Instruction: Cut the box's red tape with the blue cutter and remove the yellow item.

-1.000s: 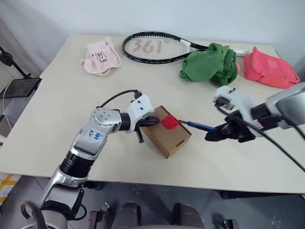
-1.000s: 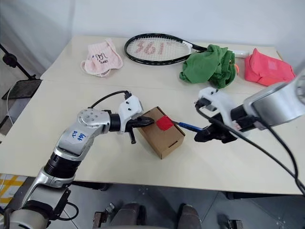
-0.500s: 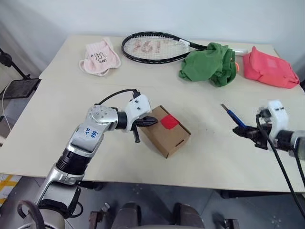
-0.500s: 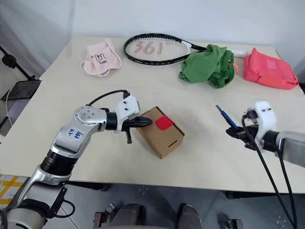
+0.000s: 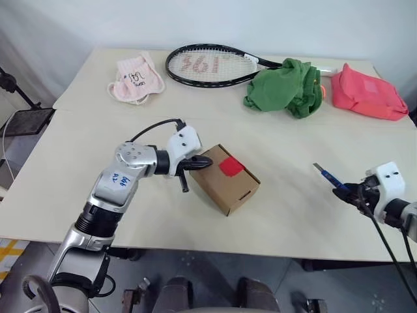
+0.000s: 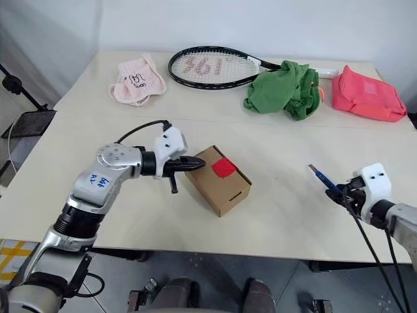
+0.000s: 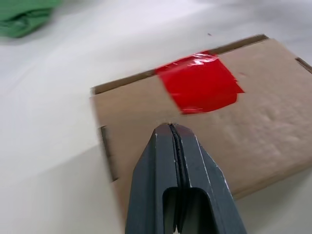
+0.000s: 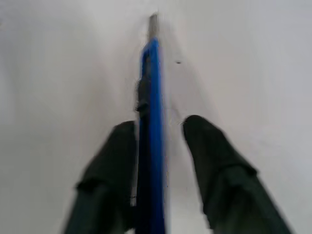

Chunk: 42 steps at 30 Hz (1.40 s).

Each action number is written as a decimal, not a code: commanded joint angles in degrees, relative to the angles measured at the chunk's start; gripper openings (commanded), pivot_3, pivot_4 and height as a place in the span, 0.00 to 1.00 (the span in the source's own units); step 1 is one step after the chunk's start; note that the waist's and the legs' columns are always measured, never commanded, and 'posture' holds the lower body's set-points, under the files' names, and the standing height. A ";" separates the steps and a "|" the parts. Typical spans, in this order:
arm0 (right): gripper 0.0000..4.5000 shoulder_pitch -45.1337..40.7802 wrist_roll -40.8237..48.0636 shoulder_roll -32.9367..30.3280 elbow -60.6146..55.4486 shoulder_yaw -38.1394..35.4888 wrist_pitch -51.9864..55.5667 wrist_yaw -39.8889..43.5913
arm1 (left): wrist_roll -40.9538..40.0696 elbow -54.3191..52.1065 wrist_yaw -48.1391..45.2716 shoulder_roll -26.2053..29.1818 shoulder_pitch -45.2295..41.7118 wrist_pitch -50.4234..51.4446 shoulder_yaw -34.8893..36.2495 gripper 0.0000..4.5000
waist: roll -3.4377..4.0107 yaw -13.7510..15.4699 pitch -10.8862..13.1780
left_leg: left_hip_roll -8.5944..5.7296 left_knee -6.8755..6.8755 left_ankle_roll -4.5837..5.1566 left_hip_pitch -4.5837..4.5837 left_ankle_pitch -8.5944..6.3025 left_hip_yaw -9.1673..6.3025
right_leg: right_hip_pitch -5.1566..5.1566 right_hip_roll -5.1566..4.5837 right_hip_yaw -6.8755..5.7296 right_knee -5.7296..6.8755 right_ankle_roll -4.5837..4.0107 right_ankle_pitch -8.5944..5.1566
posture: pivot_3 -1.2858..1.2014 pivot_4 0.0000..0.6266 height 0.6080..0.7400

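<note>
Left gripper [image 7: 171, 127], fingers closed, is just above the brown cardboard box [image 5: 227, 180]; right gripper [image 8: 161, 127], fingers parted, straddles the slim blue cutter [image 8: 150, 102].

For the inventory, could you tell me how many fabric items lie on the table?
3, along the far edge: a pink cloth at left, a green garment beside the racket, a coral pouch at right.

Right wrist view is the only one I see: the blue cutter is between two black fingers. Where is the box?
Observer: The box sits on the table, to the left of the right gripper, well apart from it.
Operator: Is the left gripper holding it?
Observer: No. The left gripper is shut, its tip over the box's top.
Operator: And the red tape?
Observer: The red tape is on the top, just past that tip.
</note>
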 commanded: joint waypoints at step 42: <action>0.00 -23.50 -20.57 27.26 5.76 21.06 -20.50 25.59 | -6.66 -6.39 7.68 1.83 20.82 -2.16 8.19 0.00 | 0.14 -2.88 0.03 | 0.06 -0.15 -0.10 0.54 -0.01 0.05 | 0.11 0.04 0.24 0.47 0.00 0.00 | 0.52 0.24 1.00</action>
